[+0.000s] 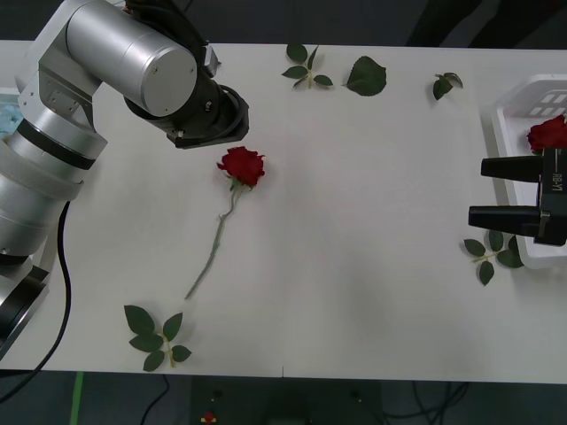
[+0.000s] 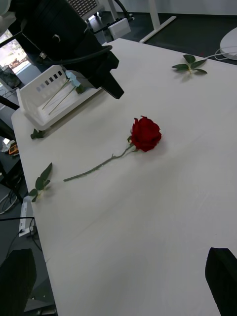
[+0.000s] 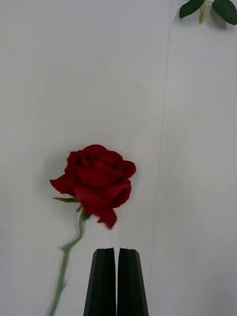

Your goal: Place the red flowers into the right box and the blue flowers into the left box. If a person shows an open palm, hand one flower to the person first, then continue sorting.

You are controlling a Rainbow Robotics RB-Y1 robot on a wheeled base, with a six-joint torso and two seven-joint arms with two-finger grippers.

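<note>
- The left gripper (image 3: 117, 261) hangs just beside the head of the red rose (image 1: 241, 166), and its two black fingers are pressed together with nothing between them. If it goes down like this, I think it will only push the flower across the tabletop (image 1: 354, 221) and not catch it.
- The rose lies alone in the middle of the tabletop, with its stem (image 1: 213, 248) running toward the robot. The stem is thin and lies flat, so fingers that close a little to one side could miss it or roll it away.
- A grip on the soft head could crush the petals, or the head may slip out during the lift.
- The right gripper (image 1: 505, 190) waits with its fingers spread apart and empty, at the edge of the right box (image 1: 509, 111), where one red flower (image 1: 547, 135) already lies. To my judgement, a carry by the left arm across to that box risks a touch between the two arms.
- The left box (image 2: 37, 106) holds a pale-blue flower (image 2: 71, 79); putting the rose there would be a sorting mistake.
- Loose leaf sprigs (image 1: 155, 338) lie near the stem end and could be taken by error.
</note>
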